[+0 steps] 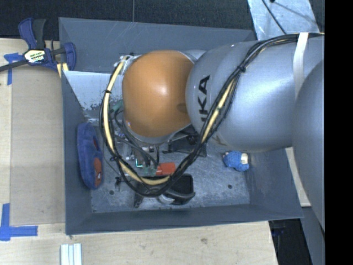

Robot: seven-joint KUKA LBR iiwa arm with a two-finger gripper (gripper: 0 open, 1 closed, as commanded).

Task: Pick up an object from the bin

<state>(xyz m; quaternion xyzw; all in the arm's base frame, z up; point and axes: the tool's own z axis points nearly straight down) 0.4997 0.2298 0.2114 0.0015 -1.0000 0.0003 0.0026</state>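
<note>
The arm [259,93] is reaching in from the right and covering most of the bin [74,192], its smooth silver-grey shell lying over the upper middle. At its wrist a glossy, rounded orange cover [154,93] is sitting above the gripper [144,162], and yellow and black cables [113,142] are looping round it and down to the floor, so how wide the gripper is standing cannot be told. It is hanging over the lower middle of the bin's floor, and the things nearest it are an orange-red piece [165,169] just beside it on the right, half under the cables, and a dark, shiny black thing [183,186] just below that; which of them it is over cannot be made out. A long blue thing [85,150] with an orange spot is lying along the left wall, apart from the gripper. A small, lumpy blue piece [236,160] is lying to the right, under the edge of the arm. The floor is looking dull, speckled and scuffed.
</note>
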